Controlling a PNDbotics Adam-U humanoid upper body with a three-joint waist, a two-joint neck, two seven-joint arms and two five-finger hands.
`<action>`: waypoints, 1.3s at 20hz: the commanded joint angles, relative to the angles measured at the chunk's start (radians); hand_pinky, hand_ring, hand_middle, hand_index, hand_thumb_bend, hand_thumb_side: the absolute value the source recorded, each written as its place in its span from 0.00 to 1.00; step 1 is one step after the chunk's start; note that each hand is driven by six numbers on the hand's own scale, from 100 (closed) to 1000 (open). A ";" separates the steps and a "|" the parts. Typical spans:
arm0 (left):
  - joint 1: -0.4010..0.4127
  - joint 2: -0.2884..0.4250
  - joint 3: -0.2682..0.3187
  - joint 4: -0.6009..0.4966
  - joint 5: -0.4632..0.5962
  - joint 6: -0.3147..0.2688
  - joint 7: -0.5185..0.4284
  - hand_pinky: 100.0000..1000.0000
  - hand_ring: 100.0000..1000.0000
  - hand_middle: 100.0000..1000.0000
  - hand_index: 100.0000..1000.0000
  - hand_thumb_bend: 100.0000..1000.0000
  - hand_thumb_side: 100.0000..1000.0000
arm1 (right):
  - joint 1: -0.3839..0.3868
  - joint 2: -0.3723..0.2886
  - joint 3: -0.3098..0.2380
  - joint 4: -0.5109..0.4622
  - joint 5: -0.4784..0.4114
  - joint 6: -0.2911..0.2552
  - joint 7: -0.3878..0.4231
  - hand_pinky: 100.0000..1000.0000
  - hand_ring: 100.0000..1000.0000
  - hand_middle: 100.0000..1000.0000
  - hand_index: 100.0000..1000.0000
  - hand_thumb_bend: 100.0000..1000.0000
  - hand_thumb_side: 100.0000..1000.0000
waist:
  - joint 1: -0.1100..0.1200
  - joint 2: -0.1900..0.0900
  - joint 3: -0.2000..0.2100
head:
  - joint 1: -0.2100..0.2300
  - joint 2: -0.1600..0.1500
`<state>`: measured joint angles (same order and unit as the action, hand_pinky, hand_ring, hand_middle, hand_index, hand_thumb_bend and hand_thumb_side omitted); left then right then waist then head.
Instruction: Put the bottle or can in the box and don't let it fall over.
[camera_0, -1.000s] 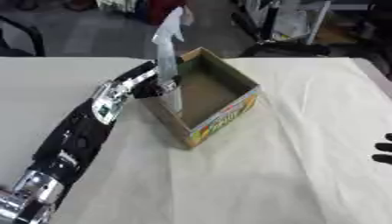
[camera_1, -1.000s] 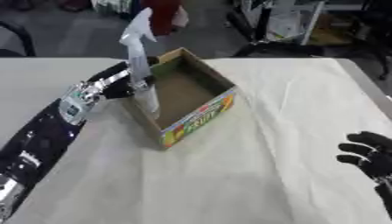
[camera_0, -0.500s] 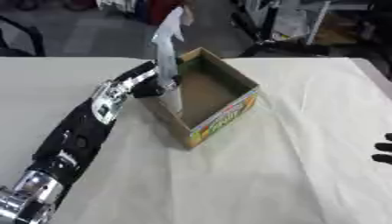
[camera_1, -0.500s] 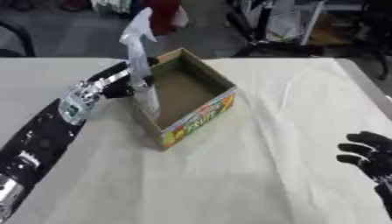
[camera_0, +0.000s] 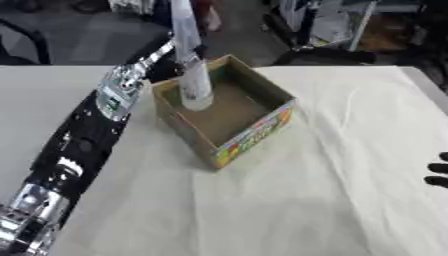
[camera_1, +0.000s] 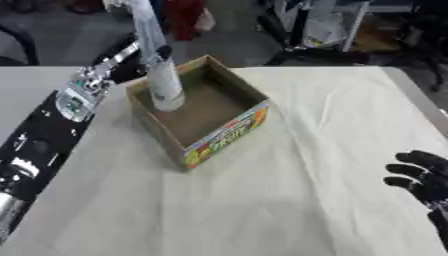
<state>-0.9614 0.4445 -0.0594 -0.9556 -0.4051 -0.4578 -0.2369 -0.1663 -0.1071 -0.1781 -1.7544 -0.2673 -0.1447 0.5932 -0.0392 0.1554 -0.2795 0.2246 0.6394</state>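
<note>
A tall pale bottle (camera_1: 156, 60) stands nearly upright, with its base just inside the left wall of the open cardboard box (camera_1: 226, 137). My left arm reaches in from the lower left. My left hand (camera_0: 163, 62) is curled round the bottle's middle, behind the box's left corner. Whether the base touches the box floor I cannot tell. The box has a bright printed front and nothing else shows inside it. My right hand (camera_1: 423, 179) is held open at the lower right, far from the box.
A white cloth (camera_0: 332, 200) covers the table, with wrinkles to the right of the box. Beyond the table's far edge are chairs and dark clutter (camera_0: 324, 30). The table's right edge runs diagonally at the upper right.
The bottle has risen in my left hand; its base has gone from low against the box's left wall to just inside the rim. The right hand stays put.
</note>
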 joint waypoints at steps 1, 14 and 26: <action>-0.029 0.035 -0.007 -0.056 0.052 0.019 0.011 0.86 1.00 0.97 1.00 0.19 1.00 | -0.008 -0.018 -0.004 -0.009 0.002 0.000 0.000 0.73 0.77 0.76 0.82 0.00 0.42 | -0.001 -0.021 -0.001 | -0.004 -0.010; -0.022 0.058 -0.024 -0.102 0.196 0.073 -0.046 0.86 1.00 0.97 1.00 0.19 1.00 | -0.008 -0.018 -0.005 -0.009 0.001 0.000 -0.002 0.73 0.77 0.76 0.82 0.00 0.41 | -0.001 -0.022 0.000 | -0.005 -0.010; 0.188 0.159 0.110 -0.161 0.358 0.158 0.031 0.75 1.00 0.95 1.00 0.34 1.00 | 0.010 -0.030 -0.031 -0.007 0.013 -0.006 -0.025 0.73 0.77 0.76 0.82 0.00 0.41 | 0.000 -0.026 0.059 | -0.050 -0.025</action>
<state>-0.7601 0.5515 0.0194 -1.1088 -0.0668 -0.3149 -0.2183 -0.1511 -0.1114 -0.2003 -1.7517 -0.2593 -0.1505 0.5745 -0.0410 0.1472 -0.2156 0.1819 0.6298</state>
